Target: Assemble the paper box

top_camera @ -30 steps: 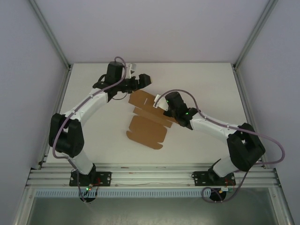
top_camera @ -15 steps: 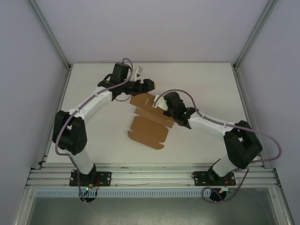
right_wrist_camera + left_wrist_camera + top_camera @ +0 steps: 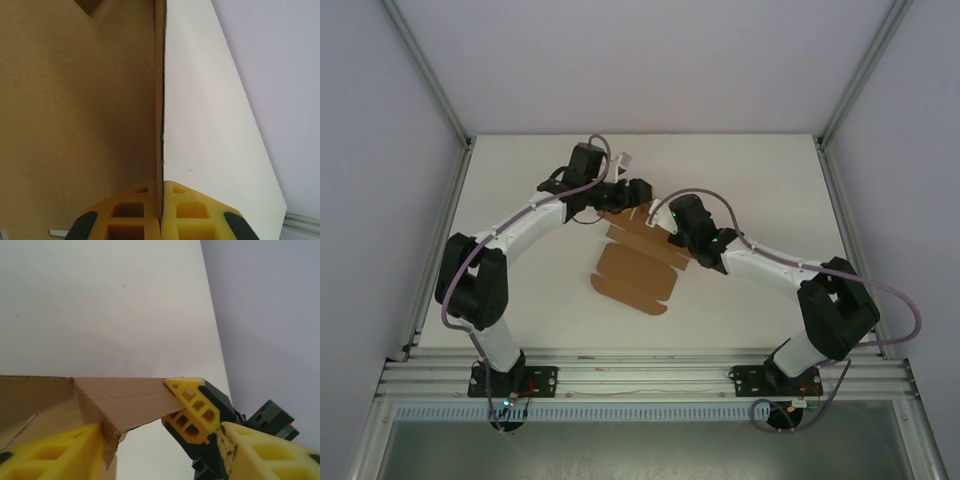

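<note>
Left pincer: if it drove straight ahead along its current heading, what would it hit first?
Probably the raised flap of the paper box, within the left pincer; the right pincer pinches that flap just beyond.

table (image 3: 750, 170): white, matte | walls (image 3: 640, 60): pale grey, 3 sides | rail (image 3: 640, 378): ribbed aluminium, near edge
</note>
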Controlling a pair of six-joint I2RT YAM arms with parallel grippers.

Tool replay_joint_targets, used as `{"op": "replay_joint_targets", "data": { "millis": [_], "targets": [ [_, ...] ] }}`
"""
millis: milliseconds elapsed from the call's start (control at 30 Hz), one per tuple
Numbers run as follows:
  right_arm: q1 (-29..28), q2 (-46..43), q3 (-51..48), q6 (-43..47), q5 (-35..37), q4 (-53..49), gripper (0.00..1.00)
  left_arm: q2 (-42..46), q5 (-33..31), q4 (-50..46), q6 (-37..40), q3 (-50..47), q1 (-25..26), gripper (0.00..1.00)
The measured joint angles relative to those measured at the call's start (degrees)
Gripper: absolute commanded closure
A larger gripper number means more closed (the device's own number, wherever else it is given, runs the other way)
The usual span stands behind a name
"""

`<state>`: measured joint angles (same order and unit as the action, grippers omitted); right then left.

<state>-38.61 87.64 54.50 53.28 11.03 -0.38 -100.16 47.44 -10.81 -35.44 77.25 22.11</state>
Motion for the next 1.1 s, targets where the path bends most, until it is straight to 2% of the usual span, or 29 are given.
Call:
{"op": "replay_joint_targets", "data": {
  "millis": [167,233,400,500,1100],
  "targets": [
    [0.0,0.0,-0.1,0.2,0.2,0.1,1.00,-1.3,-1.6,0.7,-2.5,0.0,0.7,0.60],
    [0.0,-0.1,-0.3,0.2,0.1,0.4,1.00,-1.5,-3.0,0.5,-2.8,0.0,1.1,0.61],
    [-0.1,-1.1,-1.4,0.4,-0.4,1.4,1.00,-1.6,-6.0,-1.3,-3.6,0.0,1.9,0.75],
    [-0.1,-1.2,-1.9,0.6,-0.5,1.3,0.96,-1.6,-6.7,-2.0,-3.7,0.1,2.3,0.84],
    [-0.2,-6.6,-4.9,0.1,0.3,0.8,0.81,-1.6,-11.1,-4.5,-3.6,0.6,2.8,0.87]
  ]
}}
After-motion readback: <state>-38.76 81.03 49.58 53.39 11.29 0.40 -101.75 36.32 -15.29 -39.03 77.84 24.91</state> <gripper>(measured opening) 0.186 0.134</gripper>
